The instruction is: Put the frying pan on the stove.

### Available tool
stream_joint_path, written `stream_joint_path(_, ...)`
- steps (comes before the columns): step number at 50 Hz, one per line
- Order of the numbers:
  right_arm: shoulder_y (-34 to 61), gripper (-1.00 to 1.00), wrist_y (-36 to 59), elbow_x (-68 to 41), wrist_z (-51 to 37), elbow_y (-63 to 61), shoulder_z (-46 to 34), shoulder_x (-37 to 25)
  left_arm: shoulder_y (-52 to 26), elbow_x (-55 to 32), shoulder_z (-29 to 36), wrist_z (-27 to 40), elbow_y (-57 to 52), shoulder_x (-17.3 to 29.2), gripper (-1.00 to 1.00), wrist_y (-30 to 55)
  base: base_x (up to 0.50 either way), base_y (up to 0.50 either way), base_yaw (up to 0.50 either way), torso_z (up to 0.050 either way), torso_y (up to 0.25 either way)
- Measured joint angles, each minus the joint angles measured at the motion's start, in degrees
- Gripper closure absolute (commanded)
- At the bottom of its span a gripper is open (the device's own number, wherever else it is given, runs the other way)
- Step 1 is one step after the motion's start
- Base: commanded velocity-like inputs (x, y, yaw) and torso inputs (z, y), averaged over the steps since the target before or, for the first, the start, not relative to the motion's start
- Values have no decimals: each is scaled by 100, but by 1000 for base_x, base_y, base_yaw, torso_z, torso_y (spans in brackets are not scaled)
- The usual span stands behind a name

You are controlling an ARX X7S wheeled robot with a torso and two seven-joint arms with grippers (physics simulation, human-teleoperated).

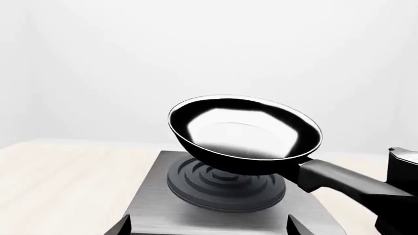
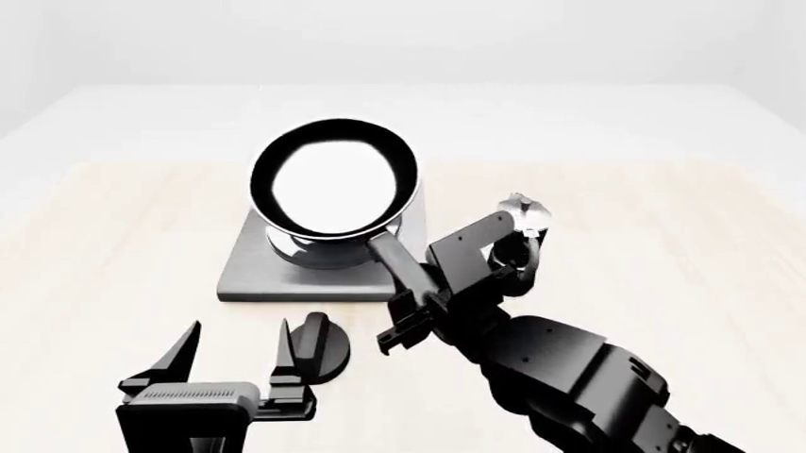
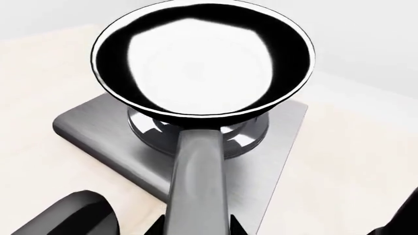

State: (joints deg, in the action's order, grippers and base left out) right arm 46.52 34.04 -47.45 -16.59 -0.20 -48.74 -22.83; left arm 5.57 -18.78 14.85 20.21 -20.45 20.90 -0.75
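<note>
Nearest the head camera, left hand (image 2: 233,363) spread wide and gripping nothing, hovering low over the pale table (image 2: 113,226) just beside a small black knob (image 2: 325,347). Right hand (image 2: 416,316) clenched around the long handle, holding the frying pan (image 2: 334,189) just above the ring burner of the stove (image 2: 252,274), apparently not touching it. Pan tilted a little, shiny inside facing up, handle pointing back toward the robot.

The pale wooden table (image 2: 655,283) carries the stove (image 2: 252,274) and a black knob (image 2: 330,351).
</note>
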Motion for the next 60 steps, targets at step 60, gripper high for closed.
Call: stream_joint_path(60, 301, 100, 103, 224, 201, 662, -274, 229, -6, -38, 61, 79, -15, 74, -100, -29, 0, 0, 0, 1, 2)
